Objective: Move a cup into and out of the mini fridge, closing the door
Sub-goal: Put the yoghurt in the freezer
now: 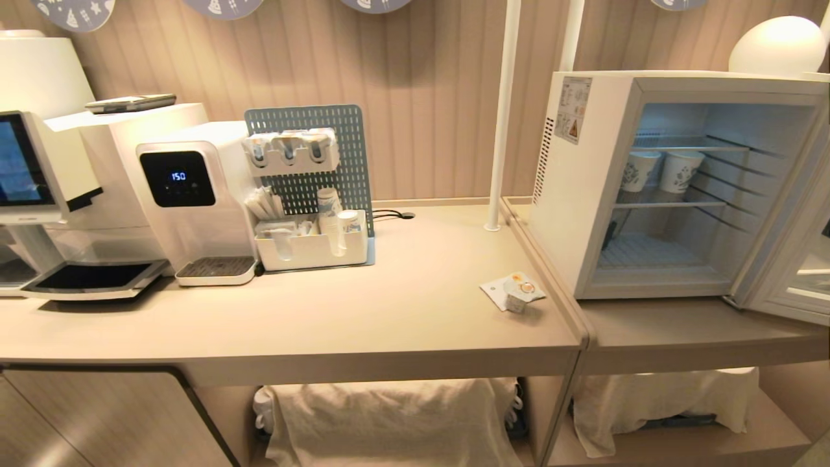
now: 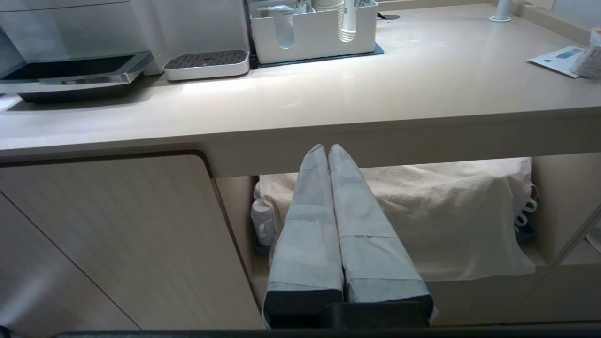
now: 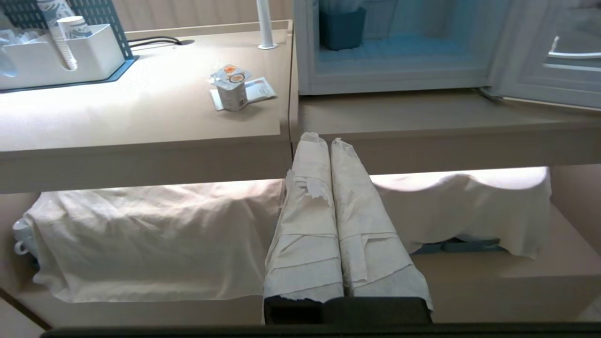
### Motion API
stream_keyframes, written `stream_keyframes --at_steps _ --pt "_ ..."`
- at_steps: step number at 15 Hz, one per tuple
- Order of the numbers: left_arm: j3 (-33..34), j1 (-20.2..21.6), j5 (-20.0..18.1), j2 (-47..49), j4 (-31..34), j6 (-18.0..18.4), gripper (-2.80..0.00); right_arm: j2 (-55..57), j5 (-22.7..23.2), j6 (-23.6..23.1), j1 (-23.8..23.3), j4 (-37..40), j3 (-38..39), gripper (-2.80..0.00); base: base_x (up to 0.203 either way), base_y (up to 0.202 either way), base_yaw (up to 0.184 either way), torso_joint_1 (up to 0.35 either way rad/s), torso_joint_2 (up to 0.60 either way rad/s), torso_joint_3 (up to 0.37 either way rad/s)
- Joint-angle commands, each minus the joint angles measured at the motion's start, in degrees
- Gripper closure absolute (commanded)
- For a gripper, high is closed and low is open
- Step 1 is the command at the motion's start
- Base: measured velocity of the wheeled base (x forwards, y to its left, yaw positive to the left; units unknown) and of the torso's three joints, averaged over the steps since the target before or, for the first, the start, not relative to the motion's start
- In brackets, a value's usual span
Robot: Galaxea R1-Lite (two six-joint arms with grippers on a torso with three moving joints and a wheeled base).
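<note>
Two paper-wrapped grippers, our left gripper (image 2: 327, 149) and right gripper (image 3: 319, 139), sit with fingers pressed together on nothing, low in front of the beige counter (image 1: 363, 318), outside the head view. We see the tiny white plastic cup (image 1: 520, 298) with its orange-marked foil top standing on a flat white packet (image 1: 499, 287) near the counter's right edge, beside the boxy white mini fridge (image 1: 583, 194). Its grey-framed glass door (image 1: 794, 285) is swung open to the right; two patterned paper cups (image 1: 661, 170) stand on a wire shelf inside.
</note>
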Motion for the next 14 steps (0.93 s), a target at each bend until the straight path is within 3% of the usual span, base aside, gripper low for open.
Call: stream_keyframes --at_steps 1,4,7,14 --pt "0.0 -0.05 0.01 -0.09 0.04 -0.25 0.0 0.08 0.0 -0.01 0.02 0.02 0.01 0.0 0.0 0.191 0.005 0.002 0.0 0.002" --pt "-0.04 -0.03 -0.02 -0.09 0.11 -0.06 0.0 0.08 0.0 -0.01 0.02 0.02 0.01 0.0 0.0 0.119 0.001 0.004 0.0 0.002" --pt "0.0 0.01 -0.11 -0.09 0.11 -0.06 0.0 0.08 0.0 -0.01 0.0 0.02 0.01 0.0 0.025 0.002 0.0 0.001 0.0 -0.001" --pt "0.0 -0.02 -0.11 -0.09 0.08 0.03 0.0 -0.09 0.0 -0.04 0.02 -0.16 0.01 0.0 0.177 0.001 0.001 0.005 0.0 0.002"
